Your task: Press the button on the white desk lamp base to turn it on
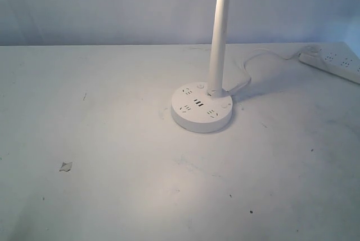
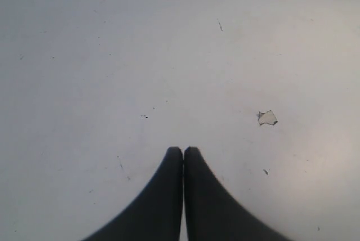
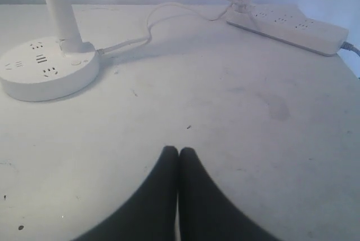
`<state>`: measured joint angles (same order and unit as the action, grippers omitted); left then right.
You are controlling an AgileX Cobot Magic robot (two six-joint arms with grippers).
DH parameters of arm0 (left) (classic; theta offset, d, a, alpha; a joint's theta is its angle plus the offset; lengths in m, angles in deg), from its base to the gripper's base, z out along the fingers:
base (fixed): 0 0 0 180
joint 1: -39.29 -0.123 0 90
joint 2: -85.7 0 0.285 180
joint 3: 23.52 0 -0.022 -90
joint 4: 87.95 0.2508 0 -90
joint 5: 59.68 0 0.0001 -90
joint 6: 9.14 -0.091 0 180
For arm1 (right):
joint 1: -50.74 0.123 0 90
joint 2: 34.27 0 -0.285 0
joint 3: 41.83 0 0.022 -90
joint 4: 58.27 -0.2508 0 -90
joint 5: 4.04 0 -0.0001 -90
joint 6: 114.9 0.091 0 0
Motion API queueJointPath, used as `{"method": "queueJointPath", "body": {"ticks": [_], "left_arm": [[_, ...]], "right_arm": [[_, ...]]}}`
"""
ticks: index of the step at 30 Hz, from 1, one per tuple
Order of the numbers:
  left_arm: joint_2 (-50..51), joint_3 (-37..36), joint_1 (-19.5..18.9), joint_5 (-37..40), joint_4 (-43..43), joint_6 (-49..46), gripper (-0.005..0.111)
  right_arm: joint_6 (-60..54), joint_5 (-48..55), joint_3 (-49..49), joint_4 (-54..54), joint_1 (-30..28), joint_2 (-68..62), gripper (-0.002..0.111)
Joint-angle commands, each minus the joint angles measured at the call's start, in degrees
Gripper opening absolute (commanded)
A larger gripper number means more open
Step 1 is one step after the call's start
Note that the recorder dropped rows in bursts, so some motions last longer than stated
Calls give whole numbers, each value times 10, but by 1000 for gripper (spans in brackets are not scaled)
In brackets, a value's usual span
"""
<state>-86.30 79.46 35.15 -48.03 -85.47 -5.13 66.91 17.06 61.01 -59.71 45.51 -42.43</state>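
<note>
- Press done, as I read it: the lamp is lit, neither arm shows in the exterior view and nothing touches the lamp base (image 1: 201, 107).
- Lamp base sits on the table (image 1: 112, 196), just off centre toward 3 o'clock. Its pole (image 1: 218, 38) rises from the base's 1 o'clock edge.
- Power strip (image 1: 332, 61) lies at 2 o'clock from the base, well apart from it.
- Right gripper (image 3: 178, 154): jaws pressed together, holding nothing, with the base ahead of it.
- Left gripper (image 2: 183, 154): likewise clenched and empty, over bare table near a paper scrap (image 2: 268, 118).
- Next: nothing is left to press. I would keep both arms at rest.
</note>
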Motion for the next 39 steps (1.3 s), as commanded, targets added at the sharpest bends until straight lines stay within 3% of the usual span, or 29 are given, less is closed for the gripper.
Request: {"method": "queueJointPath", "body": {"ticks": [1,13,39], "left_arm": [[-2,-2,3,0,-2,1,0],[-2,-2,3,0,-2,1,0],[-2,-2,11,0,-2,1,0]], "right_arm": [[-21,-9,-1,2,-4,4,0],[-31,-15,-1,-57,-4,4,0],[-31,-15,-1,-58,-4,4,0]]}}
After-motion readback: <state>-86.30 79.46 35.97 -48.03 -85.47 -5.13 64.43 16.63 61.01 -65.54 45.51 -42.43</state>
